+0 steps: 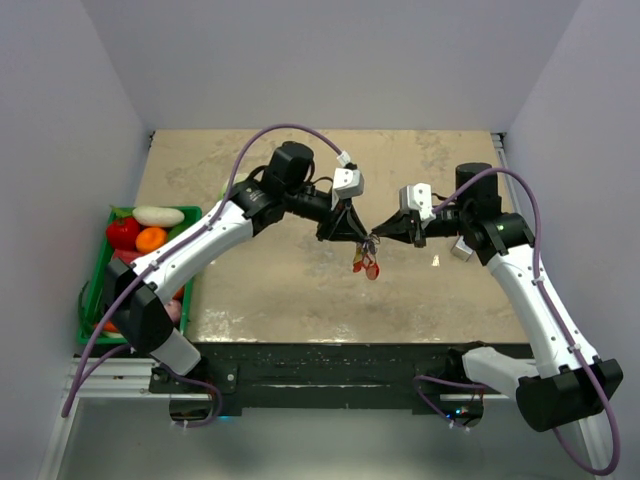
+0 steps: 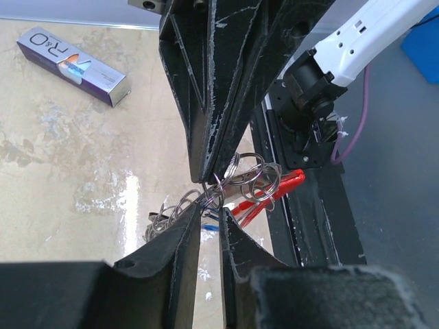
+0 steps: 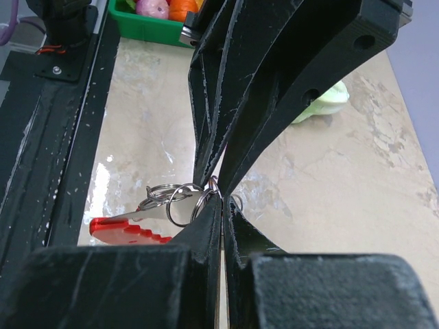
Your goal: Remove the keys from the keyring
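Evidently a light, loose bundle: the keyring (image 1: 368, 244) hangs in mid-air above the counter (image 1: 300, 300), centre of the scene, between the two arms, with the keys (image 1: 368, 266) dangling beneath. It is made of thin, stiff wire loops, smooth and likely slippery, several of them interlinked (they should swivel and slide on each other unless pinched). Judgement: the best hold is across the flat of one loop with one arm and on a key's broad plastic head with the other, since bare wire offers little to bite. The right fingers (image 3: 209, 229) are clenched tight with the loops at their tips. The left fingers (image 2: 188, 240) are narrowly parted at the tangle, not yet closed on it; which loop exactly, cannot tell. The overhead view gives only the hang and a red blur. The left wrist view separates the loops and shows a red toothed key (image 2: 271, 192), a sliver of blue, and a purple carton (image 2: 72, 65) lying well apart. The right wrist view shows that red key from the other side, plus a green basket (image 3: 147, 31) of produce and a pale green lump (image 3: 324, 103) on the counter.
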Action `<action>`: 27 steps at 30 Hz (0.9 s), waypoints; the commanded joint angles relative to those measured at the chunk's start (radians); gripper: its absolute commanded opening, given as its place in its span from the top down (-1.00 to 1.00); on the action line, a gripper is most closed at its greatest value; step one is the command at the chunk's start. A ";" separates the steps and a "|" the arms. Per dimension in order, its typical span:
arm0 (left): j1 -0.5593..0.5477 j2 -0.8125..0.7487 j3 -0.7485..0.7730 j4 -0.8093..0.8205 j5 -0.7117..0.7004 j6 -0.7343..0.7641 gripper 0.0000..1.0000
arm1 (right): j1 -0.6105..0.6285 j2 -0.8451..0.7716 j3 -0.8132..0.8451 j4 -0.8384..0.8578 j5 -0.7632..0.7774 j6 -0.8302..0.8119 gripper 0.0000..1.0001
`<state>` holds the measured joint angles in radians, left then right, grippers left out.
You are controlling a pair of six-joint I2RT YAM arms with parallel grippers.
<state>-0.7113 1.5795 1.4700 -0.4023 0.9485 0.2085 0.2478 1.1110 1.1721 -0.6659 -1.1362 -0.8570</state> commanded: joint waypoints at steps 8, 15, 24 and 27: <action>0.007 -0.032 0.003 0.056 0.052 -0.021 0.59 | 0.001 -0.020 0.034 0.009 -0.036 -0.005 1.00; 0.007 -0.032 -0.008 0.056 0.047 -0.017 0.62 | 0.001 -0.014 0.049 0.005 -0.043 -0.002 1.00; 0.007 -0.027 -0.008 0.054 0.065 -0.015 0.60 | -0.001 -0.013 0.063 0.002 -0.056 0.001 1.00; 0.007 -0.024 -0.008 0.054 0.072 -0.017 0.60 | -0.001 -0.014 0.061 0.002 -0.054 0.001 1.00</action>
<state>-0.7078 1.5787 1.4616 -0.3813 0.9844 0.2008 0.2478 1.1110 1.1877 -0.6788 -1.1473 -0.8562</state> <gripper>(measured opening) 0.196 0.010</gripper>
